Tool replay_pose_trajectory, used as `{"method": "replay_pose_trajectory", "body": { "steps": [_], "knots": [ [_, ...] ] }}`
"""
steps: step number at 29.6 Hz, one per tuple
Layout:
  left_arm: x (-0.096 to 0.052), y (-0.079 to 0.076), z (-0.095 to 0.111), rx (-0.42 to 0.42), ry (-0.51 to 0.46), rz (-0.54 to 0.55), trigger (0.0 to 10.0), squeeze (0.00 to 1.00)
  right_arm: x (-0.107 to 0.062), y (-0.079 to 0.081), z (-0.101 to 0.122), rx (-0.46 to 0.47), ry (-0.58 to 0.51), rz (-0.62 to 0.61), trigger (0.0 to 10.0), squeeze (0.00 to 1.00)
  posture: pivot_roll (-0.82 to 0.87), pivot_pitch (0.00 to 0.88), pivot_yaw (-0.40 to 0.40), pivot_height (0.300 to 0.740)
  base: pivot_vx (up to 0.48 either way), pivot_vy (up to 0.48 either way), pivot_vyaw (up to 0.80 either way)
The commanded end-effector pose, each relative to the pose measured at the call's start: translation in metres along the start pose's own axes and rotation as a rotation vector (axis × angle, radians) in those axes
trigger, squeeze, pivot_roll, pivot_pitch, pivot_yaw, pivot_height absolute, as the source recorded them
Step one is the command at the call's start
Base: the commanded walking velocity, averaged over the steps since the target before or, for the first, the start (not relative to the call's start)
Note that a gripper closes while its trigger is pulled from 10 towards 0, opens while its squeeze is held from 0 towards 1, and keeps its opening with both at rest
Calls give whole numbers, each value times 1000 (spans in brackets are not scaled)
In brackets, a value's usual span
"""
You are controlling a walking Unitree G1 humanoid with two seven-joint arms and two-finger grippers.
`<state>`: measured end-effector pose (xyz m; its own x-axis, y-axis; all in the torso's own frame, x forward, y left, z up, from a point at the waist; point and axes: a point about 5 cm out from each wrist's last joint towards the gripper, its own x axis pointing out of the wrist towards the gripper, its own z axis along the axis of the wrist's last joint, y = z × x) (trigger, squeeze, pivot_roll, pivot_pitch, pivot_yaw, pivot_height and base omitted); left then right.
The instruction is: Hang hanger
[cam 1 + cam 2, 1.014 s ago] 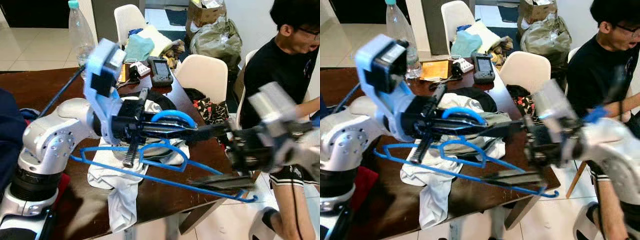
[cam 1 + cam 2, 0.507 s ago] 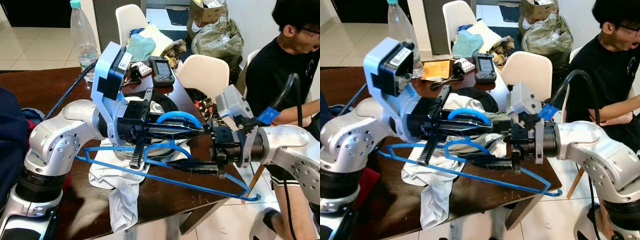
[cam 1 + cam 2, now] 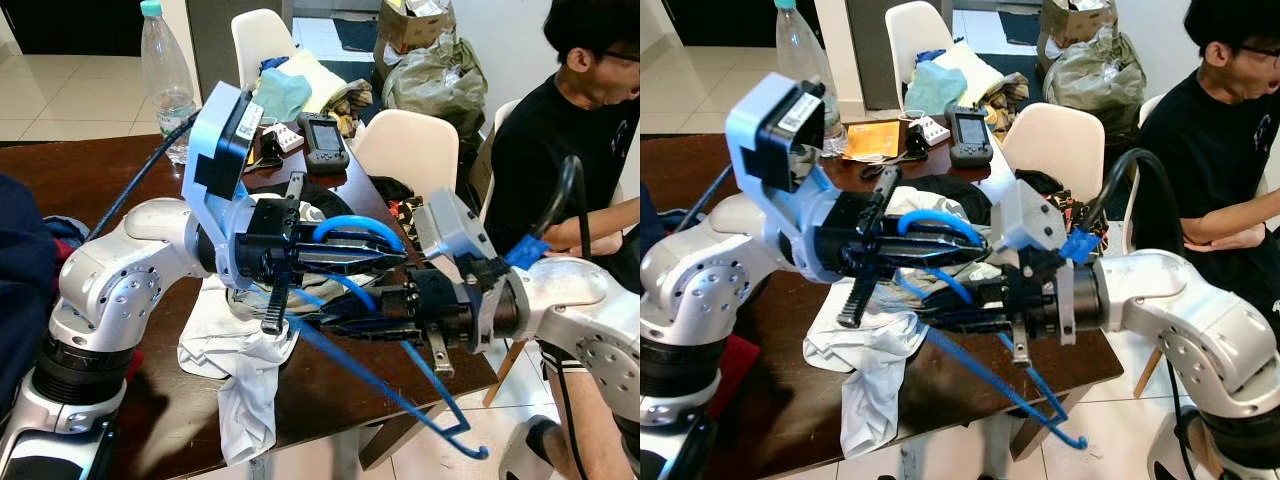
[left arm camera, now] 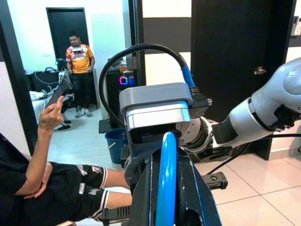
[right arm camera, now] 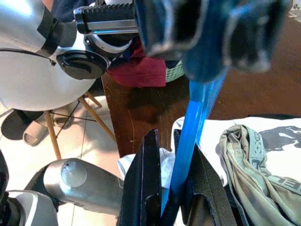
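Left eye view shows my left gripper (image 3: 385, 258) pinching the hook of the blue hanger (image 3: 380, 375), and my right gripper (image 3: 325, 322) pinching its bar, I think, though the fingers blur there. Both sets of jaws are closed on the hanger. It hangs in the air over the brown table (image 3: 60, 170), above the white shirt (image 3: 235, 345), with one end dipping past the table edge. It looks light, thin and a bit bendy, so I would hold near the hook.
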<state>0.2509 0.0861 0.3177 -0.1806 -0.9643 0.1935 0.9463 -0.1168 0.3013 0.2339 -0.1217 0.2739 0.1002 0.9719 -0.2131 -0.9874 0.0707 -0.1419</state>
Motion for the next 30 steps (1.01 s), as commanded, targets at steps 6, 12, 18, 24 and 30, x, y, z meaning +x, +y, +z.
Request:
{"method": "replay_pose_trajectory", "body": {
  "steps": [6,12,18,24,30],
  "knots": [
    [6,-7,-2,-2,-18,-44,10000,0,-2,-12,-9,36,33,-118,0,0,95,117,-24,740,0,0,0],
    [8,-10,-4,-4,-19,-46,10000,0,-2,-18,-16,34,76,-182,0,0,95,119,-26,740,0,0,0],
    [9,-10,-4,-2,-21,-44,10000,0,-2,-20,-16,45,72,-199,10000,1000,95,120,-27,740,0,0,0],
    [11,-9,-2,5,-30,-36,10000,0,-2,-28,-15,52,73,-252,10000,0,95,121,-30,740,0,0,0],
    [11,-9,-1,5,-35,-36,10000,0,4,-24,-15,48,77,-226,10000,0,94,119,-30,740,0,0,0]
  ]
}}
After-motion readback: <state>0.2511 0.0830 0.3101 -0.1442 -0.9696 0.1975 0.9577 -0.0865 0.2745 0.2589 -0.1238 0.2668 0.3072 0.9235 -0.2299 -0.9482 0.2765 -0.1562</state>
